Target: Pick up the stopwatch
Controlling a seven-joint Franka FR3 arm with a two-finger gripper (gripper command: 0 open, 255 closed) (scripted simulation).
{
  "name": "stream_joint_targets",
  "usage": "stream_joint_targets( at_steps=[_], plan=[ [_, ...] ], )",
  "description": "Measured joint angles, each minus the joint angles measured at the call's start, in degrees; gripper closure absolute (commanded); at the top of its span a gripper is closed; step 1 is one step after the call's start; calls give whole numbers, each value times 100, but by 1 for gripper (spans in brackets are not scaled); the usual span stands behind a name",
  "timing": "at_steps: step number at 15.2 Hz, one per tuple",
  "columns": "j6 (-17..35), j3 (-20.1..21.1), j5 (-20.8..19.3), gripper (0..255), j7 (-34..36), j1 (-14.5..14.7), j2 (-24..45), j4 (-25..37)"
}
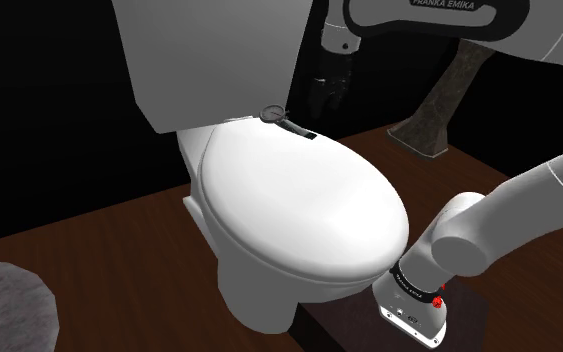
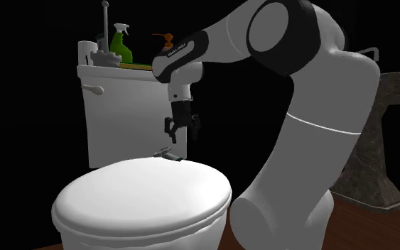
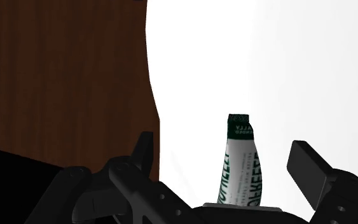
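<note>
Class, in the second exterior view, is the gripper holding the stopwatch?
No, the open gripper hangs above the stopwatch, which lies on the toilet.

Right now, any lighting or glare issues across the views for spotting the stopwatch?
Shoulder view: dim, with a black area behind; the stopwatch reads small and dark against the white toilet lid. Second exterior view: lid softly shaded, stopwatch tiny below the tool. Wrist view: white surface washed flat, no shading; green-and-white tube crisp past the open tool.
</note>
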Motion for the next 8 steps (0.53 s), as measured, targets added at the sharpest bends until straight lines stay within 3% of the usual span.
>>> stream_joint_targets(
  at_steps=[8],
  plan=[
    [-432,410,-609,0,96,241,2085,2087]
  ],
)
